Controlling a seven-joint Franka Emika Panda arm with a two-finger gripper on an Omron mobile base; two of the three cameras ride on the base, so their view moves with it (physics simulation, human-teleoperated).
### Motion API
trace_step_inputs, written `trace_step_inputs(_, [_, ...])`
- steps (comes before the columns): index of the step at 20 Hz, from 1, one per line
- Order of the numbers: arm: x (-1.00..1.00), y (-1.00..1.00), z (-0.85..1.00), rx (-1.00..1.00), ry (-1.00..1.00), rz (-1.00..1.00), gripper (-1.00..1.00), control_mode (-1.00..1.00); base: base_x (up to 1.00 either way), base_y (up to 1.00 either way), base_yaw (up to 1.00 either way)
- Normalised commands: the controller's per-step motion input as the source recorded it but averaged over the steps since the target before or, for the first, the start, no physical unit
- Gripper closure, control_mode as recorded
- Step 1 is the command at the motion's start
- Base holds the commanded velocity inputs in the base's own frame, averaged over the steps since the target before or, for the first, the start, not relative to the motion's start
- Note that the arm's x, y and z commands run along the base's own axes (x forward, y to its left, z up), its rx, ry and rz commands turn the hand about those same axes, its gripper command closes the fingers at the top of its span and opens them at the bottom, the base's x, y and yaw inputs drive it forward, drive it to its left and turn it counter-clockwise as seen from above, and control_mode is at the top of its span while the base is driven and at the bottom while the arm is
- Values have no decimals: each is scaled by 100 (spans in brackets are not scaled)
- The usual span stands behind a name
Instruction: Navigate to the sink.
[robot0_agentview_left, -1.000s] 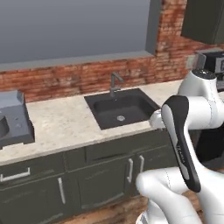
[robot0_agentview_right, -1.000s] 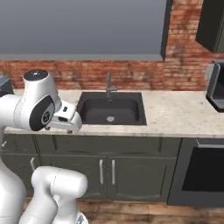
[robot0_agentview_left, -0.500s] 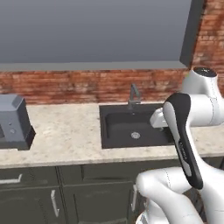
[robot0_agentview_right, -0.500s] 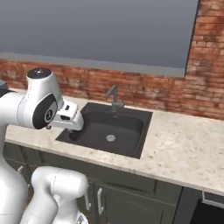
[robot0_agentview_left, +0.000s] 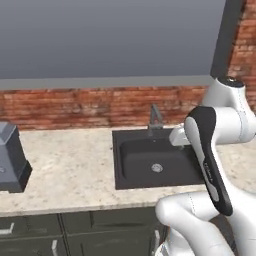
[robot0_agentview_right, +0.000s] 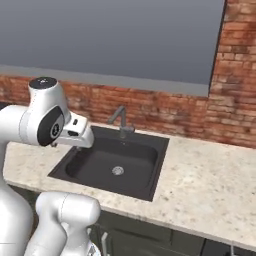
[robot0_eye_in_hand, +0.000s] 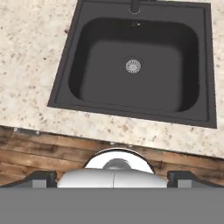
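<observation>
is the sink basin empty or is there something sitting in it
Empty. The hand view looks straight into the sink: bare black floor and walls, nothing but the silver drain.

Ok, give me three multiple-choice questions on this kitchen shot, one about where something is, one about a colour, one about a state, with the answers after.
1. Where does the faucet stand?
A. At the sink's back edge, near the brick wall
B. At the sink's front edge
C. On the grey appliance

2. What colour is the sink basin?
A. White
B. Black
C. Steel

3. What state is the basin in?
A. Full of dishes
B. Covered by a board
C. Empty, drain showing

Answers: 1 A, the faucet rises between basin and brick wall. 2 B, the hand view shows it black against the speckled counter. 3 C, the round silver drain lies uncovered.
</observation>
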Motion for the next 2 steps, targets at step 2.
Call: trace_step_inputs(2, [0, 0, 0, 0, 0, 0, -100, 100, 100, 0, -41])
